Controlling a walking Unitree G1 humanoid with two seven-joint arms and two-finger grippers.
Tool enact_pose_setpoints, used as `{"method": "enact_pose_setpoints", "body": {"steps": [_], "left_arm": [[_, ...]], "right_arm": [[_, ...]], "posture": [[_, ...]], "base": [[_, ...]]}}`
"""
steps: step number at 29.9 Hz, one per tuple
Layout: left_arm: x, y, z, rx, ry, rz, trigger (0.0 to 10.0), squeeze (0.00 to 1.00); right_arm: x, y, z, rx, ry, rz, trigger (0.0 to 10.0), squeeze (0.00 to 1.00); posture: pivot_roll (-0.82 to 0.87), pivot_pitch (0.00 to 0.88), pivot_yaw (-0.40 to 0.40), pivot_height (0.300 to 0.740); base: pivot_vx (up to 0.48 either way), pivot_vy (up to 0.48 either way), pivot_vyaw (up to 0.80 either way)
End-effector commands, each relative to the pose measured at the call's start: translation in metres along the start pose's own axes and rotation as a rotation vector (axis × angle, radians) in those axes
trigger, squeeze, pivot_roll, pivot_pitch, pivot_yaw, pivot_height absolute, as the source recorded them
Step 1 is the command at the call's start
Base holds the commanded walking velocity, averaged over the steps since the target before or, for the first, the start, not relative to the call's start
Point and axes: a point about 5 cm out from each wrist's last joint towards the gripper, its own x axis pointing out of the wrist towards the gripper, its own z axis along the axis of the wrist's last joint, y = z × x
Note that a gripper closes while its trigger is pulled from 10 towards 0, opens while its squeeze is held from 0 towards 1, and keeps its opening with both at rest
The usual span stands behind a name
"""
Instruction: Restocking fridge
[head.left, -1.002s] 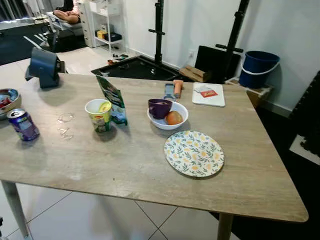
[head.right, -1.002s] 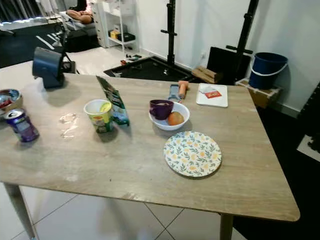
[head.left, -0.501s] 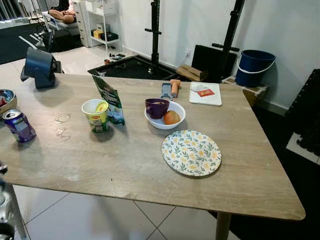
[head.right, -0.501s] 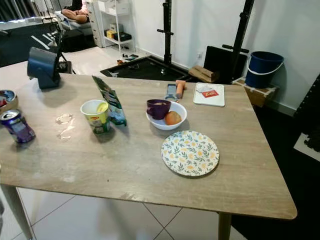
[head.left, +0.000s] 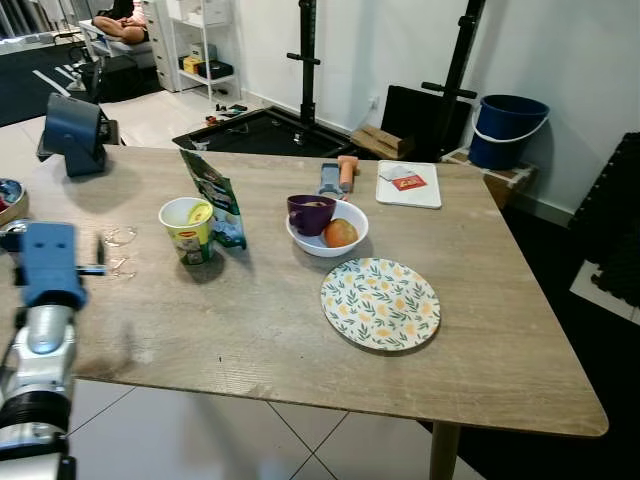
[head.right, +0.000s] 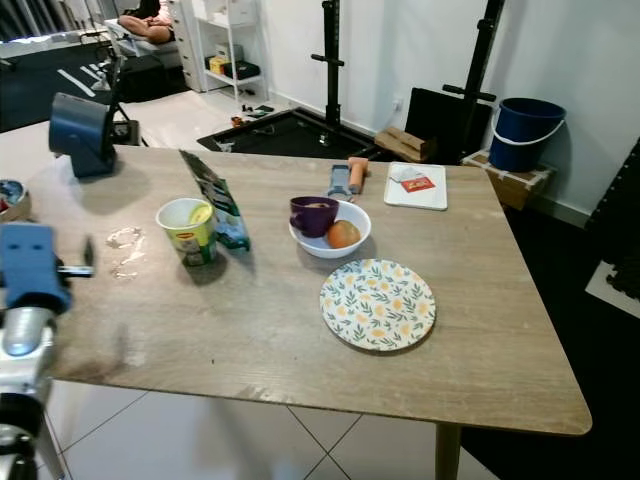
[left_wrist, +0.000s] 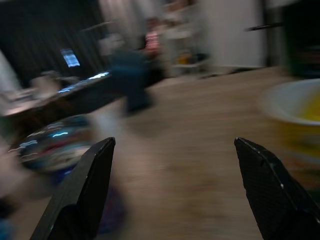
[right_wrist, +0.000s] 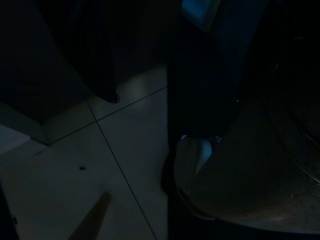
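Note:
On the wooden table (head.left: 250, 330) stand a yellow-green noodle cup (head.left: 188, 228) and a leaning green packet (head.left: 212, 198). A white bowl (head.left: 340, 243) holds a purple cup (head.left: 311, 213) and an orange fruit (head.left: 341, 232). My left arm (head.left: 48, 262), with its blue wrist block, is raised over the table's left edge. The left gripper (left_wrist: 173, 142) is open, its fingers wide apart and nothing between them. In the blurred left wrist view a purple can (left_wrist: 55, 145) lies ahead on one side and the noodle cup (left_wrist: 295, 115) on the other. My right arm hangs idle in the dark.
A floral plate (head.left: 380, 303) lies near the table's middle. At the far side are a white cutting board (head.left: 408, 184) and an orange-handled tool (head.left: 340, 175). A blue device (head.left: 72, 133) and a bowl (head.left: 8, 195) sit at the far left. A blue bucket (head.left: 508, 130) stands behind.
My left arm has risen into view at the table's left edge and now covers the purple can in the eye views. The camera has shifted slightly.

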Motion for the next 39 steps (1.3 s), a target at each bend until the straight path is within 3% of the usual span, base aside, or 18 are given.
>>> {"method": "enact_pose_setpoints", "body": {"steps": [1,8,12,16,33,39], "left_arm": [[0.008,-0.015,0.011,-0.028,-0.048,-0.078,10.0,0.0],[0.014,-0.054,0.027,-0.091,-0.118,-0.258,10.0,0.0],[0.017,-0.066,0.032,-0.116,-0.136,-0.294,10.0,0.0],[0.026,-0.086,0.043,-0.14,-0.157,-0.363,10.0,0.0],[0.043,-0.1,0.058,-0.185,-0.163,-0.385,10.0,0.0],[0.047,-0.111,0.053,-0.274,-0.09,-0.415,10.0,0.0]], "right_arm": [[0.002,0.009,-0.002,0.017,0.007,0.028,10.0,0.0],[0.002,0.009,-0.002,0.02,0.011,0.013,10.0,0.0],[0.002,0.009,-0.003,0.024,0.014,0.009,10.0,0.0],[0.002,0.011,-0.005,0.014,0.024,0.005,10.0,0.0],[-0.001,0.015,-0.025,0.032,0.052,0.0,10.0,0.0],[-0.003,0.017,-0.034,0.019,0.073,0.002,10.0,0.0]], "posture": [[-0.02,0.054,0.022,0.74],[-0.02,0.055,0.023,0.74],[-0.03,0.056,0.024,0.74],[-0.04,0.066,0.029,0.74],[-0.08,0.136,0.04,0.74],[-0.09,0.154,0.046,0.74]], "base": [[0.0,0.0,0.0],[0.0,0.0,0.0],[0.0,0.0,0.0],[0.0,0.0,-0.57],[0.0,0.0,-0.13],[0.0,0.0,0.0]]}}
